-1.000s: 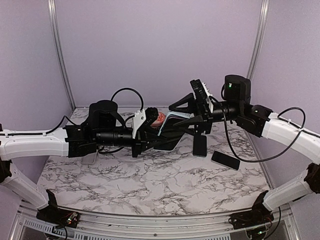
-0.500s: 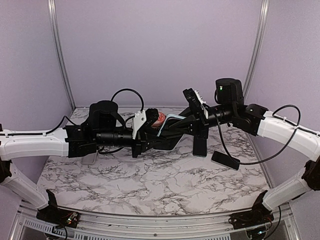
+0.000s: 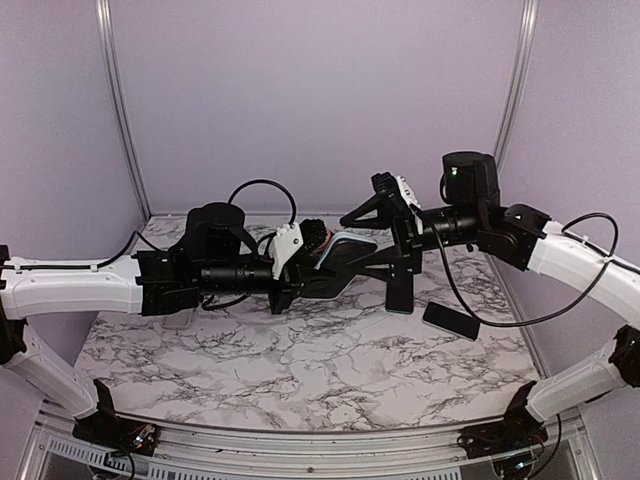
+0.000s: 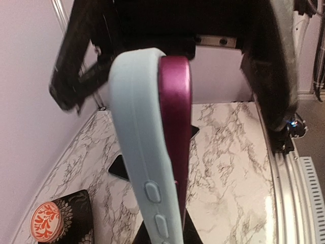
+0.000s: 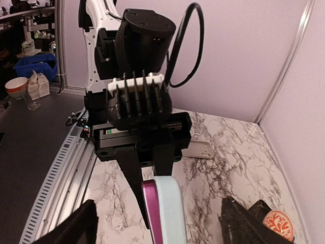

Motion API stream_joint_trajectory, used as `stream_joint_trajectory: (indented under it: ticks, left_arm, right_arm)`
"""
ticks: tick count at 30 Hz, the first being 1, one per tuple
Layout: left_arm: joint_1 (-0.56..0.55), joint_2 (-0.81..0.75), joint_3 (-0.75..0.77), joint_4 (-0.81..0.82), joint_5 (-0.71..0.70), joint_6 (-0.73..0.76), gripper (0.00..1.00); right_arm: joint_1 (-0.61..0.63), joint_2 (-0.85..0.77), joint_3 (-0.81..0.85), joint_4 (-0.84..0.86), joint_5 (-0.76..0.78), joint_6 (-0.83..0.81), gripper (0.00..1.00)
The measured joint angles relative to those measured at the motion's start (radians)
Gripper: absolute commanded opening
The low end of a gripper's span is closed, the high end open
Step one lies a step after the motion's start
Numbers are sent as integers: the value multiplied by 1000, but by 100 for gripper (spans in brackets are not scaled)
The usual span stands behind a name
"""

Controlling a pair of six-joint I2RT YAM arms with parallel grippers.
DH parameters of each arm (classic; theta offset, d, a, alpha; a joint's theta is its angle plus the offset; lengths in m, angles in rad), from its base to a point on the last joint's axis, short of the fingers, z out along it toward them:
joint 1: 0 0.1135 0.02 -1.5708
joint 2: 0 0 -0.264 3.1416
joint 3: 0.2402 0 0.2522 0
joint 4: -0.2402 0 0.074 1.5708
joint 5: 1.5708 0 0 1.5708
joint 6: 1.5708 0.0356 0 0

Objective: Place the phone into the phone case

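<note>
The left gripper (image 3: 305,265) is clamped on the pale blue case (image 4: 137,152) and holds it in the air between the arms. The magenta phone (image 4: 175,122) lies against the case's open face, seemingly only part seated. The right gripper (image 3: 380,238) is spread wide around the far end. The case looks soft and rubbery and the phone stiff and slick, so pressing near a corner seems safest. Compared with half a second ago, the right wrist sits slightly higher and the left has pushed rightward.
</note>
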Motion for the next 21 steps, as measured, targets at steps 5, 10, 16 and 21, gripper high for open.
stream_joint_trajectory:
  ticks: [5,10,16,21]
  left_arm:
    - [-4,0,-11,-91,-145,148,0]
    - [-6,1,-10,-134,-209,242,0]
    - [-21,11,3,-166,-222,283,0]
    - [-31,13,3,-172,-224,287,0]
  right_arm:
    - [18,-59,48,-117,181,-151,97]
    - [80,-64,82,-206,276,-315,87]
    - [106,-33,82,-244,321,-399,72]
    - [107,9,82,-245,337,-422,44]
